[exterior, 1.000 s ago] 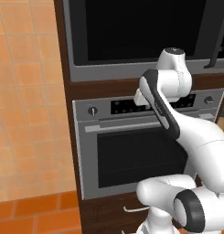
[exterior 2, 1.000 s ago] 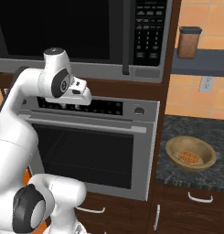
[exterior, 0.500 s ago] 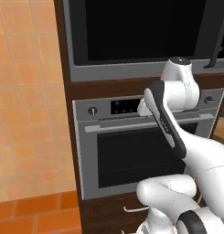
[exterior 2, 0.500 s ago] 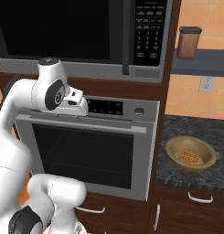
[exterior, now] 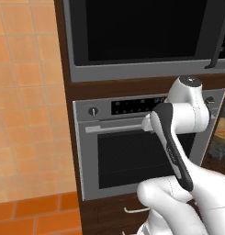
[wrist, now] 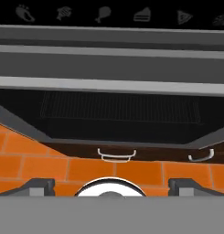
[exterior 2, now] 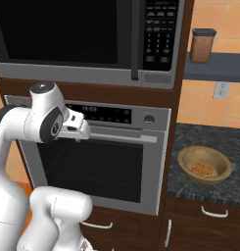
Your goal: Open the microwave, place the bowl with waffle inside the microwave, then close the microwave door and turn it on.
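The microwave [exterior 2: 67,37] is built in above the steel oven, and the microwave door [exterior: 137,30] is shut. Its dark bar handle [exterior 2: 135,41] stands just left of the keypad [exterior 2: 160,29]. The bowl with waffle [exterior 2: 204,164] rests on the dark counter [exterior 2: 200,137] to the right, tan with orange-brown pieces in it. My gripper [exterior 2: 78,132] hangs in front of the oven's door handle, well below the microwave and left of the bowl. In the hand view my gripper [wrist: 111,185] is open, with nothing between the fingertips [wrist: 38,185], and it looks down the oven front.
The steel oven [exterior 2: 102,166] has a horizontal bar handle [exterior: 116,127] and a knob [exterior 2: 149,118] close to my hand. A brown canister [exterior 2: 202,45] stands on a shelf at upper right. Drawer pulls [wrist: 115,155] sit below the oven. An orange tiled wall [exterior: 26,114] lies left.
My hand has dropped from the oven's control strip to its door handle and shifted left, and the elbow has swung with it. Microwave door and bowl have not moved.
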You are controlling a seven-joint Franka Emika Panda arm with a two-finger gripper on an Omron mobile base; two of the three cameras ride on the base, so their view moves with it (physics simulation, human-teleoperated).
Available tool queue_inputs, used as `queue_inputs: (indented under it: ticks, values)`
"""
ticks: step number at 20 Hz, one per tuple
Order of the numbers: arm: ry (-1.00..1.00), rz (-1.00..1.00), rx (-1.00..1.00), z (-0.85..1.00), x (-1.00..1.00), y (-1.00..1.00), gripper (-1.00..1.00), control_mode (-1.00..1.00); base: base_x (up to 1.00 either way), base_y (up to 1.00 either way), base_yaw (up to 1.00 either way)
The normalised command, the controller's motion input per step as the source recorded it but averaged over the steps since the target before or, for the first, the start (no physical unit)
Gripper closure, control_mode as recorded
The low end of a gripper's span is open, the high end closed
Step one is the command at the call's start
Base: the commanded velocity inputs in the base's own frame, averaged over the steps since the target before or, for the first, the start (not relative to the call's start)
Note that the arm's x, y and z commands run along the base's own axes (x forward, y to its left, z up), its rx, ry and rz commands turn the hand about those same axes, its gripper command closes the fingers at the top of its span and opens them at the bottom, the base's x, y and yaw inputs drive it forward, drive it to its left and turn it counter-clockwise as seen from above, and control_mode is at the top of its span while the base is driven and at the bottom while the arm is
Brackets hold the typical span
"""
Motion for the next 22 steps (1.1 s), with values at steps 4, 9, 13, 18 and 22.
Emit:
queue_inputs:
  ticks: [4,9,13,18,22]
  values:
    - [0.0,0.0,0.0,0.0,0.0,0.0,-1.0,1.0,-0.2,-0.36,0.0]
    - [0.0,0.0,0.0,0.0,0.0,0.0,-1.0,1.0,-0.17,-0.62,0.0]
    - [0.0,0.0,0.0,0.0,0.0,0.0,-1.0,1.0,-0.24,-0.61,0.0]
    - [0.0,0.0,0.0,0.0,0.0,0.0,-1.0,1.0,-0.24,-0.55,0.01]
    - [0.0,0.0,0.0,0.0,0.0,0.0,-1.0,1.0,-0.24,-0.49,0.05]
